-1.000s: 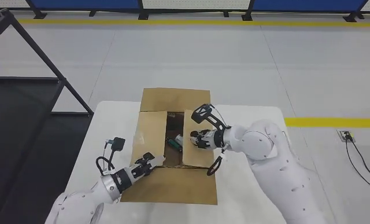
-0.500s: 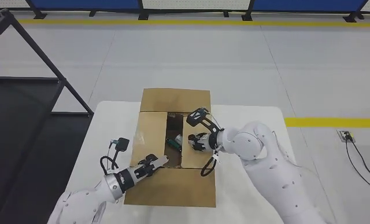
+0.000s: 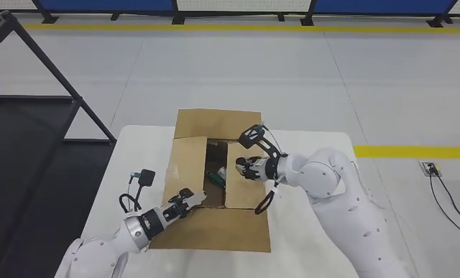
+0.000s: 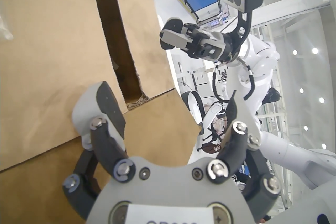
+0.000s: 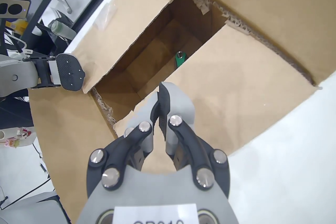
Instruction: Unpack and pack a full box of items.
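Brown corrugated cardboard box [image 3: 215,123] sits mid-tabletop [image 3: 144,149], flaps half-folded over a small green item [image 5: 180,58]; judged light, stiff, tear-prone, best held at flap edges; left gripper [image 3: 188,197] jaws spread at one flap corner, right gripper [image 5: 161,93] jaws closed, seemingly empty, over the other.

**Box on the tabletop, an end effector at each side**

The box [image 3: 215,123] sits mid-tabletop [image 3: 136,152]. An item [image 3: 215,179] lies inside it, between the left flap [image 3: 185,167] and the right flap [image 3: 244,195]. The left end effector [image 3: 188,197] is beside the left flap's near corner. The right end effector [image 3: 244,167] is above the right flap.
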Available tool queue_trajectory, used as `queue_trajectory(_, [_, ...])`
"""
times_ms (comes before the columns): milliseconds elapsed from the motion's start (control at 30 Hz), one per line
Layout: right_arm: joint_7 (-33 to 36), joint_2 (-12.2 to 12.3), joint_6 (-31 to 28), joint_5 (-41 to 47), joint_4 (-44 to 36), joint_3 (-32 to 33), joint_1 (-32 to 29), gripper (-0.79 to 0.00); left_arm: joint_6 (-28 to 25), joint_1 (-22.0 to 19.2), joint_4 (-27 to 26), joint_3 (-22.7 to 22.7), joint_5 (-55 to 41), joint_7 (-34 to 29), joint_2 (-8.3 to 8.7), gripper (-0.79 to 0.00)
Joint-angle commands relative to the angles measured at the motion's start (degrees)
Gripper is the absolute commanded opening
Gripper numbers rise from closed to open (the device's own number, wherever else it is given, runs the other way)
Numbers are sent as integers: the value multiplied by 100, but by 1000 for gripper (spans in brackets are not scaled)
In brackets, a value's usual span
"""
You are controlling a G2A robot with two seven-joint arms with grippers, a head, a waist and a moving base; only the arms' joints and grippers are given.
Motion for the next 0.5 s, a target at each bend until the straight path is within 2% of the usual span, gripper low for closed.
queue_trajectory(0, [-78,28,39,132,-51,174,-27,-785,-57,68,-134,-111,-82,55,10,0])
queue_trajectory(33, [-120,44,58,210,-54,268,-34,-763,-96,110,-212,-183,-139,78,17,0])
queue_trajectory(67, [-157,59,83,278,-43,352,-38,-533,-135,154,-288,-265,-194,101,24,0])
queue_trajectory(100, [-204,71,92,377,-34,429,-45,-363,-174,200,-364,-358,-264,138,30,0])
queue_trajectory(133, [-221,84,78,458,-22,495,-50,0,-228,251,-442,-462,-331,168,37,0])
queue_trajectory(233, [-174,144,14,483,-197,670,-141,0,-444,450,-635,-839,-721,293,52,0])
queue_trajectory(400, [-174,144,14,483,-197,670,-141,0,-794,830,-777,-1735,-1415,212,95,0])
queue_trajectory(467, [-174,144,14,483,-197,670,-141,0,-858,886,-788,-1867,-1476,195,101,0])
